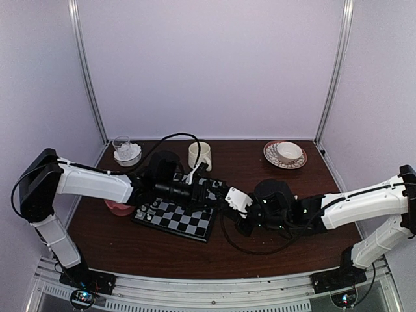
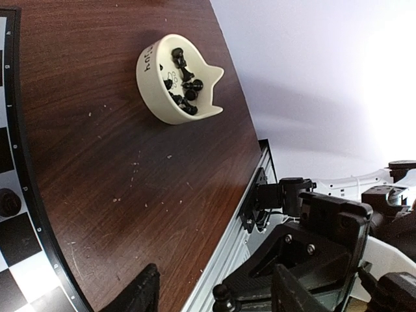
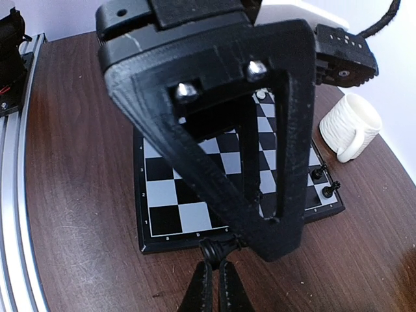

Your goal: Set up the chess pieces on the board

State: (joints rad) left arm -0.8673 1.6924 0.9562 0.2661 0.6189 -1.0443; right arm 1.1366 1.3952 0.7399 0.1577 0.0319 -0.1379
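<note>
The board [image 1: 188, 224] is laid mid-surface, with white pieces [image 1: 148, 212] set along its left side. Black pieces [image 2: 185, 84] are kept in a cream bowl [image 2: 156, 97] near it. The left pincer [image 2: 214, 296] is held wide and empty. The right pincer [image 3: 214, 263] is pressed narrow above the board's rim; whether a piece is pinched cannot be told.

I see the board [image 1: 177, 220] lying on the table [image 1: 117, 244] left of centre, with a few pieces [image 1: 148, 213] along its near-left edge. The mug [image 1: 199, 155] stands behind it. The glass dish [image 1: 126, 152] sits at the far left corner, and a cup [image 1: 290, 151] rests on a saucer [image 1: 273, 158] at the far right. A bowl [image 1: 116, 208] sits just left of the board. On my left wrist view, a second bowl [image 2: 159, 104] with chess pieces [image 2: 185, 84] in it lies apart from the board's rim.
</note>
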